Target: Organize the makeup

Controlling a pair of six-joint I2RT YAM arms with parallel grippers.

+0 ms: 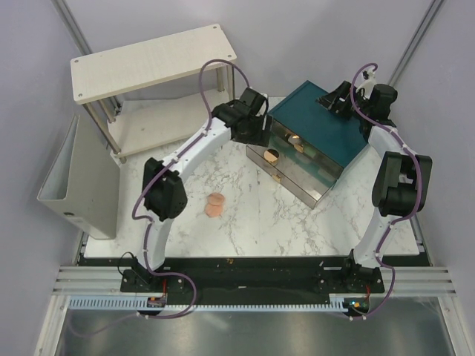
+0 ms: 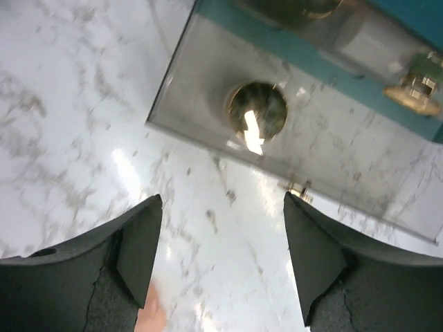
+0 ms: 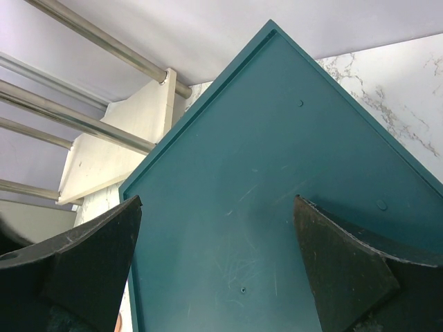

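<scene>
The makeup shows as a peach-pink sponge [image 1: 216, 204] lying on the marble and a round gold-rimmed pot [image 1: 272, 156] inside a pulled-out clear drawer [image 1: 297, 184] of the teal box [image 1: 319, 122]. Another gold-toned item [image 1: 295, 140] sits in the drawer above. My left gripper [image 1: 256, 133] hovers by the drawers' left end. In the left wrist view it [image 2: 221, 207] is open over bare marble, with the pot [image 2: 257, 111] ahead in the drawer and a sliver of the sponge [image 2: 151, 315] by the left finger. My right gripper [image 1: 338, 100] hangs open and empty [image 3: 216, 207] over the box top [image 3: 277, 173].
A white two-level shelf [image 1: 152, 59] stands at the back left, with a grey bin [image 1: 78, 185] at the table's left edge. Small gold knobs [image 2: 299, 187] stick out of the drawer fronts. The open lower drawer juts toward the table's middle.
</scene>
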